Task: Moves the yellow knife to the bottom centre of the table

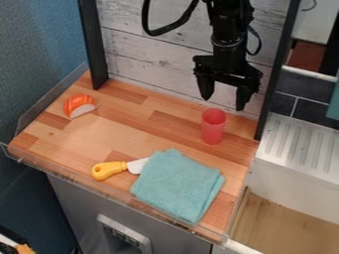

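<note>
So closest to you there's the clear rim (66, 177) running along the front of the wooden tabletop (119, 124), and just in from it, toward the right, you've got the folded teal cloth (177, 184) lying flat. Your yellow knife (109, 169) is right by the cloth's left side, lying down near the front edge, yellow handle pointing left and pale blade pointing at the cloth. The blade meets the cloth's edge, but you can't really tell if the tip is tucked under. Further back on the right is the red cup (213, 126), standing upright, and well over on the left is an orange-and-white toy food piece (79, 105). Past those, your gripper (224, 103) hangs down in front of the white plank wall (152, 54), fingertips above the cup in the view, spread wide apart with nothing between them.
</note>
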